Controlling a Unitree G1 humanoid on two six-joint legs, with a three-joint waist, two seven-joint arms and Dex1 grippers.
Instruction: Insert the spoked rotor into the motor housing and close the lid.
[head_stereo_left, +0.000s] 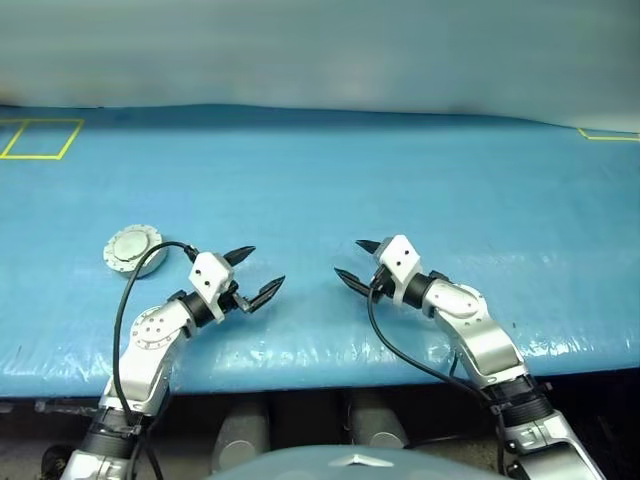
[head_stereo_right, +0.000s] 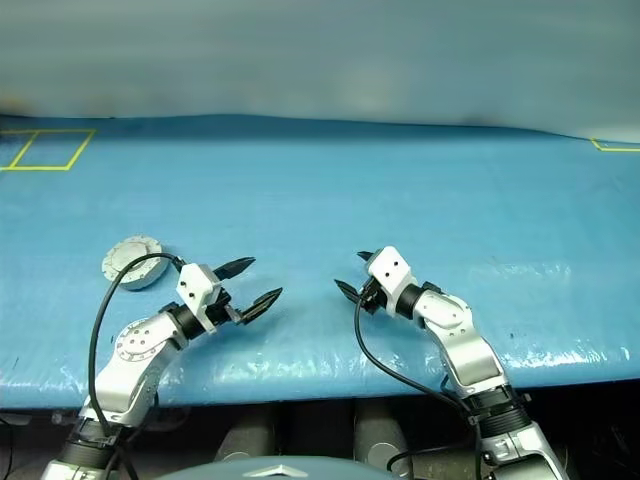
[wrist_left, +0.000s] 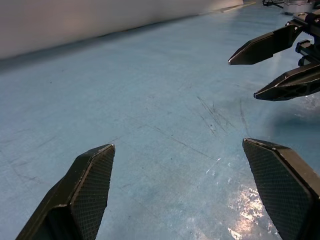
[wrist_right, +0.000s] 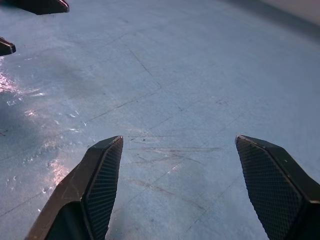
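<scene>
Both grippers hover low over the blue table in the head view, tips facing each other: left gripper and right gripper, each spread and empty. Behind the left arm, the closed lid lies flat, silver face up; being round, it points nowhere. Left wrist view: own fingers apart over bare table. Right wrist view: fingers likewise apart.

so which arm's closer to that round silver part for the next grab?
Left. The round silver part sits beside the left gripper, which is open and empty. The right gripper, also open, hangs farther off.
</scene>
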